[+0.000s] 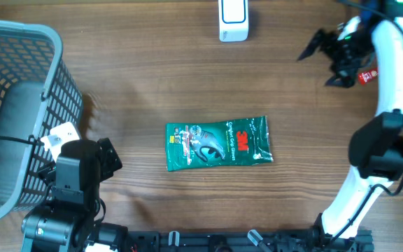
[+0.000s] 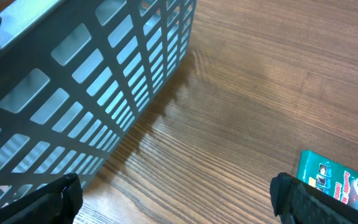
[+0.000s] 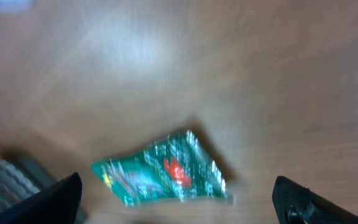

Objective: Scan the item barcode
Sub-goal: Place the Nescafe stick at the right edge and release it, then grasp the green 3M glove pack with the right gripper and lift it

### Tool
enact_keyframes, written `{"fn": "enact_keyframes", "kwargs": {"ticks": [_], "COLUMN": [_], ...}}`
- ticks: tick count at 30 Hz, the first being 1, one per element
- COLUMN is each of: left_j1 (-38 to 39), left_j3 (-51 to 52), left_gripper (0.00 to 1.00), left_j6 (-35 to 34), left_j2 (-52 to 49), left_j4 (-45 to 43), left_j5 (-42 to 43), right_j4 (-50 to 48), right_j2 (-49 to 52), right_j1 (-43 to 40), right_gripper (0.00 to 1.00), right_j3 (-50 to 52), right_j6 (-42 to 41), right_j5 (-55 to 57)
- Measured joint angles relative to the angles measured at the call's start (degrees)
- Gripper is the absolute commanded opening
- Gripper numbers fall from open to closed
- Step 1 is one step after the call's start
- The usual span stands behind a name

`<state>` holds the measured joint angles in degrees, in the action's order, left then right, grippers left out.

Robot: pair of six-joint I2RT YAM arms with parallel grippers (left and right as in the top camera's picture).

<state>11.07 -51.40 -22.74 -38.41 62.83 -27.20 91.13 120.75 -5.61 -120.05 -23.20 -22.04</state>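
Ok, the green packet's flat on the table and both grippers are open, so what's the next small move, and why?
Probably slide the right gripper toward the nearest edge of the green packet to grasp it. That gripper is open, empty and closer than the left gripper, and the packet lies unheld, away from the scanner.

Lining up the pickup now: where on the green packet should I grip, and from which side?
Grip the green packet by its crimped right end, nearest the open right gripper. It lies flat, long axis left to right, so its face offers nothing to pinch; probably come in low from the right onto that thin edge.
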Motion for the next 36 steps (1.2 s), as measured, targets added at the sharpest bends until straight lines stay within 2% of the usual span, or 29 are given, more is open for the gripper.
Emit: {"fn": "enact_keyframes", "kwargs": {"ticks": [2,6,10,12,14,17,21,24,27,30,32,36], "left_j1": [0.0,0.0,0.0,0.0,0.0,0.0,0.0,0.0,0.0,0.0,0.0,0.0], "left_j3": [0.0,0.0,0.0,0.0,0.0,0.0,0.0,-0.1,-0.1,-0.1,-0.1,-0.1], "left_gripper": [1.0,1.0,1.0,1.0,1.0,1.0,1.0,1.0,1.0,1.0,1.0,1.0], "left_j6": [0.0,0.0,0.0,0.0,0.0,0.0,-0.3,-0.3,-1.1,-3.1,-3.6,-4.4], "left_j2": [0.0,0.0,0.0,0.0,0.0,0.0,0.0,0.0,0.0,-1.0,-2.3,-8.2], "left_j4": [0.0,0.0,-0.1,-0.1,-0.2,-0.8,-5.0,-6.0,-6.9,-7.8,-8.6,-10.8], "left_j5": [0.0,0.0,0.0,0.0,0.6,4.7,12.2,16.2,19.0,20.3,20.7,21.7], "right_j4": [0.8,0.8,0.8,0.9,0.6,-0.7,-16.9,-31.3,-44.3,-49.9,-53.3,-67.3], "right_j2": [0.0,-0.3,-4.8,-11.1,-18.8,-32.4,-46.9,-48.2,-46.7,-46.5,-46.5,-46.5], "right_j1": [3.9,12.6,20.5,22.4,22.8,22.6,23.3,26.2,29.6,29.8,29.8,29.8], "right_gripper": [0.94,0.88,0.88,0.91,1.0,1.0,0.99,0.88,0.86,0.84,0.78,0.75], "right_j3": [0.1,2.7,6.9,9.4,11.9,18.3,38.9,56.2,72.5,79.8,81.9,89.3], "right_j6": [1.7,3.6,3.6,3.2,-0.1,-8.7,-20.1,-27.6,-35.2,-40.3,-41.5,-43.3], "right_j5": [-0.9,-2.4,-2.6,-2.0,1.3,8.9,10.1,6.4,3.4,3.5,4.1,4.9]}}
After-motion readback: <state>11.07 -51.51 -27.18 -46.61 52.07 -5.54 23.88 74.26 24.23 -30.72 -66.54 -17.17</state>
